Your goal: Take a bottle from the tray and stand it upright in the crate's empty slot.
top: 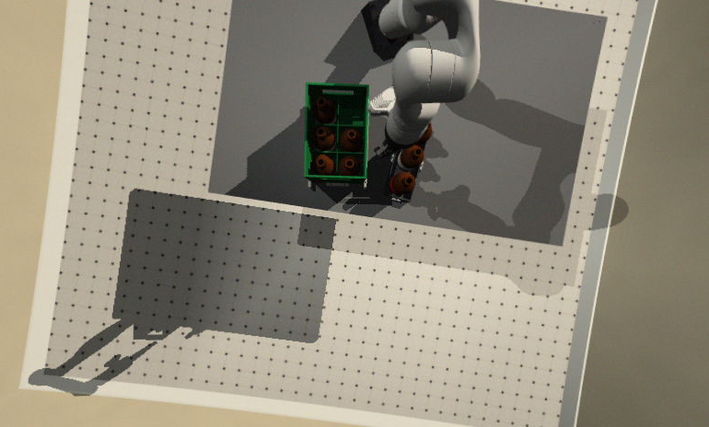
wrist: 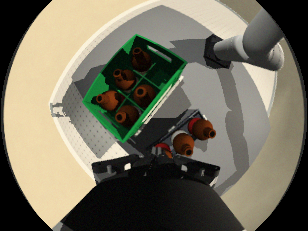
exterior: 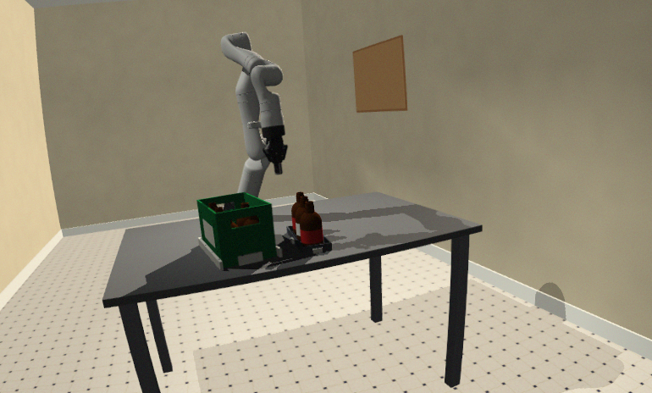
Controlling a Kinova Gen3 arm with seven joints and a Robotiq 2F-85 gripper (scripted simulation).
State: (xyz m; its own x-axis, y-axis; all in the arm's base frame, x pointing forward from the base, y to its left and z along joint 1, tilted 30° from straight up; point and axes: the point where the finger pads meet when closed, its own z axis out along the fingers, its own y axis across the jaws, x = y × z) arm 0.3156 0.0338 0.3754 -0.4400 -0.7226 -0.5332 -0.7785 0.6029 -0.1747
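A: Dark table (exterior: 396,222), crate (exterior: 235,229) and tray (exterior: 309,246) side by side near the front edge; the right half lies open.

B: Arm bent over the tray, claw (exterior: 278,165) clenched together, empty, high above the bottles (exterior: 311,223). Empty slot (top: 353,112) sits at the crate's rear.

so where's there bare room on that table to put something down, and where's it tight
Widest free stretch: the table right of the tray, out to the right-hand edge. Another open patch lies left of the crate, toward the left edge. It is crowded in the narrow gap between crate and tray. In the crate, only one far-row slot, on the tray side, is free.
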